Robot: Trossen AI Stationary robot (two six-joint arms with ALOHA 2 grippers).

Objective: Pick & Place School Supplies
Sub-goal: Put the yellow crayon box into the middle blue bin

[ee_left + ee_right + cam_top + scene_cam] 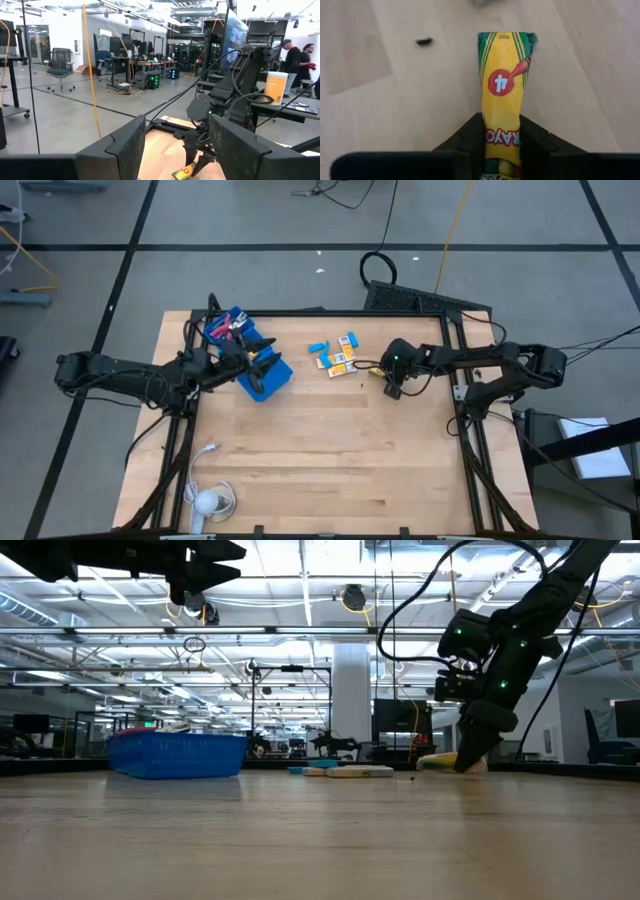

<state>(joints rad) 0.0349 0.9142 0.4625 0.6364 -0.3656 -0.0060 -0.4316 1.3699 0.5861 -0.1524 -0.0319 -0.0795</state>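
Observation:
My right gripper is low over the table's middle right and shut on a yellow crayon box marked "4". More yellow-orange boxes and a light-blue piece lie flat on the wood to its left. The blue tray stands on the table's left part, with red-handled scissors inside. My left gripper hangs open, high above the tray, holding nothing. My right gripper pinches the crayon box by one short end between its two fingers. It slants down from the table's right, and the box sticks out lengthwise past the fingertips, toward the table's left. The box lies almost level, low over the wood; whether its free end touches, I cannot tell.
A white cable and round white object lie at the table's near left corner. Dark frame rails run along the table's sides. A small dark speck lies on the wood. People stand in the room beyond.

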